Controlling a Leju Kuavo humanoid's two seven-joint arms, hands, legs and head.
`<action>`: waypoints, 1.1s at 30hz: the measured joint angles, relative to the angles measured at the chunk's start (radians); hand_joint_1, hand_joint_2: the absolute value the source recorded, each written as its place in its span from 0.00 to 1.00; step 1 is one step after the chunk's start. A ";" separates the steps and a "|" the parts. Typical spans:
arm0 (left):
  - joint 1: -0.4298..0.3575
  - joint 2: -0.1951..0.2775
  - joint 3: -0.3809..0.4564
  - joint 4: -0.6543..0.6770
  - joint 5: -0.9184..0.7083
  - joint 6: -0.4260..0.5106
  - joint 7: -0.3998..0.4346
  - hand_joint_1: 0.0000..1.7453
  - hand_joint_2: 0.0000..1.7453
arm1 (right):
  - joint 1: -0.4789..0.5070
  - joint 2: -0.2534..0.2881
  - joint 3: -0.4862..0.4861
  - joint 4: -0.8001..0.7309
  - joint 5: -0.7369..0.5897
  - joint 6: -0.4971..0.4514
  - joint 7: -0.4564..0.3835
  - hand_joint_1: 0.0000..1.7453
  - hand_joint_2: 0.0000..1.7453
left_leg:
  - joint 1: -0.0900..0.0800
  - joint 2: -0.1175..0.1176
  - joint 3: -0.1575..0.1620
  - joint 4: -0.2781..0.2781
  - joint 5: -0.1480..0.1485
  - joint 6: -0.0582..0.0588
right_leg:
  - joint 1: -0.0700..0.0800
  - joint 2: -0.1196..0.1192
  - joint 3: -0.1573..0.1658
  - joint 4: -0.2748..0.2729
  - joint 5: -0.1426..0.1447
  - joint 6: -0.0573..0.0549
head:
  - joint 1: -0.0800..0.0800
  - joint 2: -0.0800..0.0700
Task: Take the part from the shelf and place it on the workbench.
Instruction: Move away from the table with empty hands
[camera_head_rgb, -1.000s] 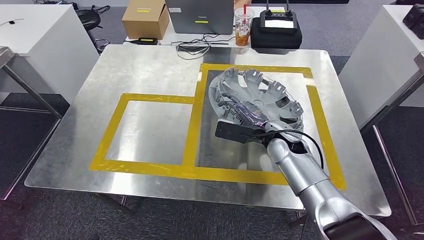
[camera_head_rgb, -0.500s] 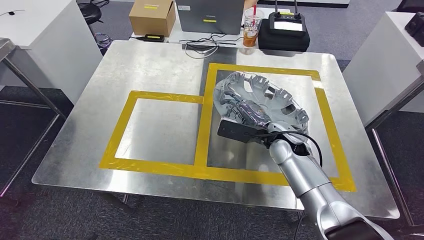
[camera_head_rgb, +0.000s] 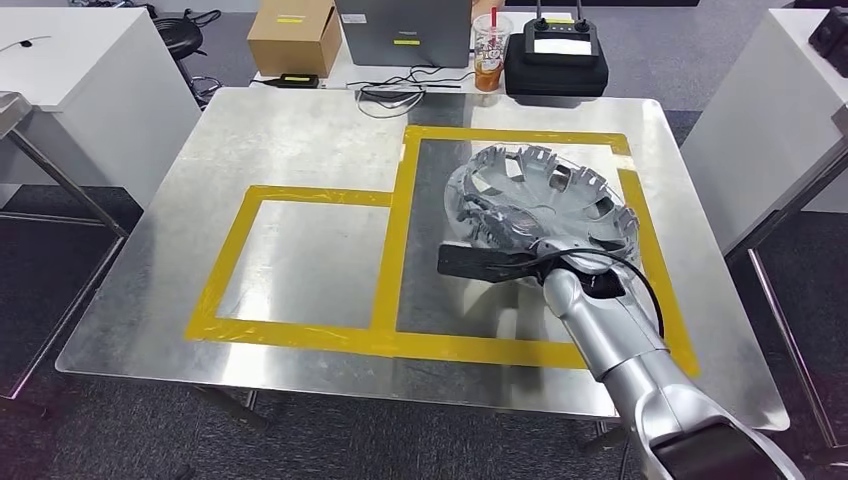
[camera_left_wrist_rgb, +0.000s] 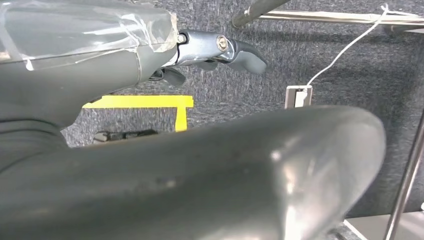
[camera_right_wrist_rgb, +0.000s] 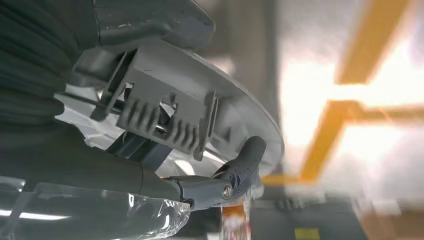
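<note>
My right hand (camera_head_rgb: 520, 240) grips the round silver plastic wheel cover (camera_head_rgb: 545, 200) by its rim, tilted over the steel worktop (camera_head_rgb: 300, 130); releasing now risks it sliding off the yellow-taped square (camera_head_rgb: 640, 250).

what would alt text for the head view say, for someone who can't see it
The robot's right hand holds a silver wheel cover over the larger yellow-taped rectangle on a metal workbench. A smaller taped square lies to its left. Beyond the far edge sit a cardboard box, an iced drink cup and a black case.
</note>
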 joint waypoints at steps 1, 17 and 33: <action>0.000 0.009 -0.002 0.017 -0.002 0.013 -0.002 0.00 0.00 | -0.013 -0.002 0.014 0.033 0.016 0.021 0.007 1.00 1.00 | 0.002 0.001 -0.016 0.027 -0.001 -0.002 | 0.000 0.000 0.000 0.000 0.000 0.000 | 0.000 0.000; -0.002 0.067 -0.027 0.135 0.006 0.057 -0.011 0.00 0.00 | -0.112 -0.028 0.027 0.219 -0.067 0.055 0.079 1.00 1.00 | -0.004 0.001 0.125 -0.277 0.141 0.053 | 0.006 -0.002 -0.156 0.297 -0.108 0.023 | 0.007 0.000; 0.001 0.057 -0.039 0.126 0.019 0.066 -0.014 0.00 0.75 | -0.075 -0.033 -0.010 0.113 -0.019 -0.032 0.109 0.00 0.00 | 0.000 0.002 -0.019 0.020 0.018 0.005 | 0.007 0.001 -0.009 0.011 -0.001 -0.002 | 0.003 0.000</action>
